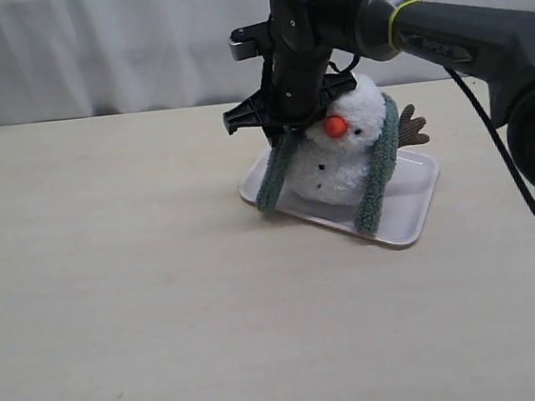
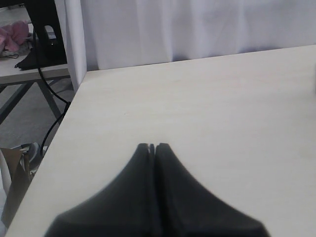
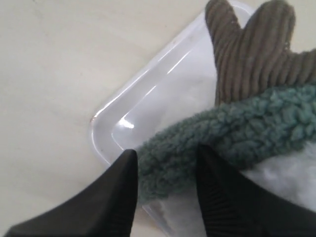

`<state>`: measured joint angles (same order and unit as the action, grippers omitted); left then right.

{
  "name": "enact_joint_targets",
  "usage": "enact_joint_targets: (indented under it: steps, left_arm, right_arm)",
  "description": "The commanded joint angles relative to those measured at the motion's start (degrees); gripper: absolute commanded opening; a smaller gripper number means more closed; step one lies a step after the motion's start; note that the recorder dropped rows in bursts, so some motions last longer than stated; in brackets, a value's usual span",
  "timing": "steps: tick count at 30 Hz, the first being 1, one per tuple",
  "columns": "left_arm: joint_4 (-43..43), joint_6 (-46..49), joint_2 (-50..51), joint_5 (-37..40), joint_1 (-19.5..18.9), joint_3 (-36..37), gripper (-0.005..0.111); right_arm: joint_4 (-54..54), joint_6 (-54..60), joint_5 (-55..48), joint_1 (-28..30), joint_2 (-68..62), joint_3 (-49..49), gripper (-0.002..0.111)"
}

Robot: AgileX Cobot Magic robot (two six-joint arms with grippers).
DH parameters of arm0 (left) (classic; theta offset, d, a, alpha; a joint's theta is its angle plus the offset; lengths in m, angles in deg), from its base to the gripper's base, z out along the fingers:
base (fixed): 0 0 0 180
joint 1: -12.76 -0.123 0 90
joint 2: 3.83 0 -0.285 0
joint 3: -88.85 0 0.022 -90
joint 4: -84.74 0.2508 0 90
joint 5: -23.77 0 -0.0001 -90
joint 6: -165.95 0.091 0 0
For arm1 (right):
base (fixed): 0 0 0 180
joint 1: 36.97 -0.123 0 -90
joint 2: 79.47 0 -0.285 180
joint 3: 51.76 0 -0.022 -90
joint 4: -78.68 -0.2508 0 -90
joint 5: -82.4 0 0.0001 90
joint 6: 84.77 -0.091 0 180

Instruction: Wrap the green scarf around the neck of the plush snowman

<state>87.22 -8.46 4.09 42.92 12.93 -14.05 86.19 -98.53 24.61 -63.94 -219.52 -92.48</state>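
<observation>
The plush snowman [image 1: 345, 159] stands upright on a white tray [image 1: 412, 209], orange nose facing front. The green scarf [image 1: 380, 174] lies over the back of its neck, one end hanging down each side of the body. My right gripper [image 1: 280, 137] holds the left strand near the head. In the right wrist view its fingers are closed on the scarf [image 3: 237, 133] near its rounded end, beside the snowman's white body [image 3: 286, 177] and brown twig arm [image 3: 252, 49]. My left gripper [image 2: 152, 145] is shut and empty over bare table, far from the snowman.
The tray's rim [image 3: 148, 89] lies just below the right fingers. A white curtain [image 1: 89, 47] hangs behind the table. The table's edge [image 2: 69, 106] shows in the left wrist view, with a cable and another table beyond it.
</observation>
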Motion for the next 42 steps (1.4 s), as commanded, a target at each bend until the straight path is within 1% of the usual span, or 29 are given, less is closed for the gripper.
enact_joint_targets:
  steps: [1, 5, 9, 12, 14, 15, 23, 29, 35, 42]
  left_arm:
    - [-0.1, -0.1, -0.1, -0.6, -0.1, 0.1, 0.000]
    - [-0.1, -0.1, -0.1, -0.6, -0.1, 0.1, 0.000]
    - [-0.1, -0.1, -0.1, -0.6, -0.1, 0.1, 0.000]
    - [-0.1, -0.1, -0.1, -0.6, -0.1, 0.1, 0.000]
    - [-0.1, -0.1, -0.1, -0.6, -0.1, 0.1, 0.000]
    - [-0.1, -0.1, -0.1, -0.6, -0.1, 0.1, 0.000]
    - [-0.1, -0.1, -0.1, -0.6, -0.1, 0.1, 0.000]
    - [-0.1, -0.1, -0.1, -0.6, -0.1, 0.1, 0.000]
    - [-0.1, -0.1, -0.1, -0.6, -0.1, 0.1, 0.000]
    - [-0.1, -0.1, -0.1, -0.6, -0.1, 0.1, 0.000]
  right_arm:
    - [-5.0, 5.8, 0.4, 0.2, 1.2, 0.0, 0.037]
    - [-4.8, 6.6, 1.5, 0.2, 3.7, 0.0, 0.037]
    - [-0.5, 6.2, 2.9, 0.2, 5.6, 0.0, 0.037]
    - [7.1, 1.1, 4.0, 0.2, 5.8, 0.0, 0.037]
    - [10.6, -2.6, 4.0, 0.2, 5.4, 0.0, 0.037]
    - [11.0, -2.6, 4.0, 0.2, 5.1, 0.0, 0.037]
    - [10.9, -2.6, 3.4, 0.2, 1.2, 0.0, 0.037]
    - [6.5, -0.5, 3.6, 0.2, -0.3, 0.0, 0.037]
    - [6.4, -0.4, 2.8, 0.2, 0.2, 0.0, 0.037]
    - [6.1, -0.4, 1.2, 0.2, 4.8, 0.0, 0.037]
